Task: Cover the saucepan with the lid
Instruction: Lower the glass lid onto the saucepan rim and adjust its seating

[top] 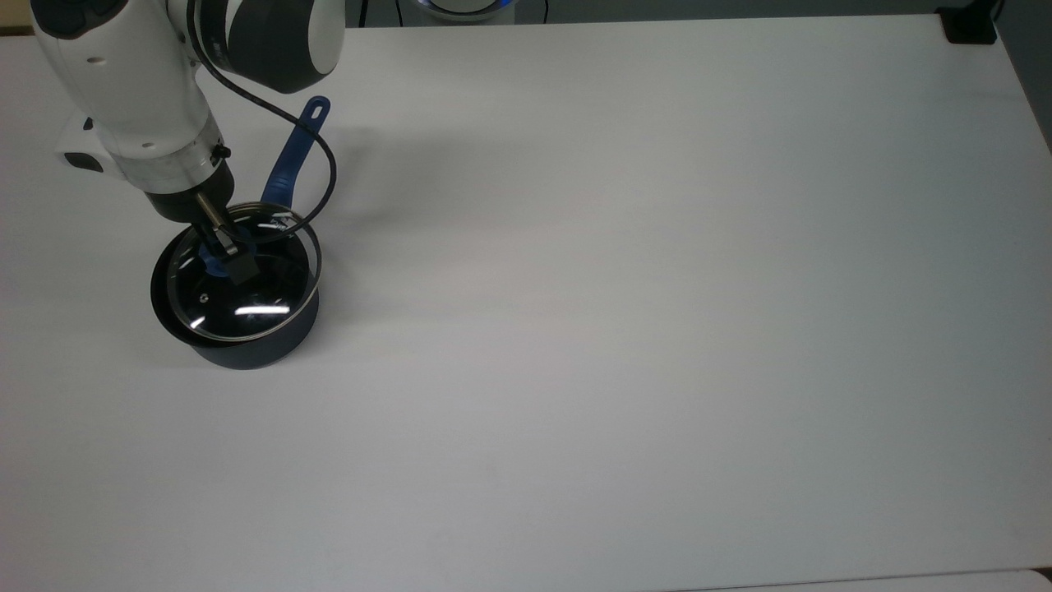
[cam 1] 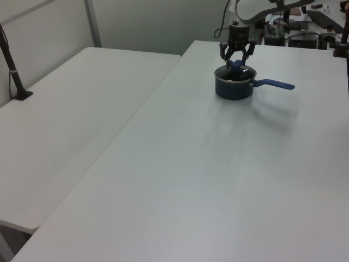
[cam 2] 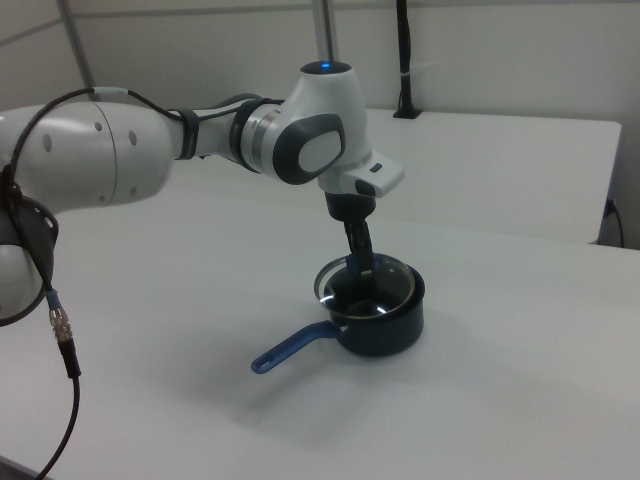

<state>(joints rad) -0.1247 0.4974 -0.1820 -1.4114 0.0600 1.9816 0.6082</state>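
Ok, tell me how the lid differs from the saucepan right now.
The lid is see-through glass with a thin metal rim; the saucepan is solid dark navy. The lid is a flat disc and sits tilted, overhanging the rim toward the top view's right, while the saucepan is a deep pot standing level on the table. The lid has a small centre knob; the saucepan has a long side handle. Both are round, with blue grips.

navy saucepan (top: 271, 349), blue handle (top: 293, 156); clear lid (top: 246, 288); white table (top: 657, 329)
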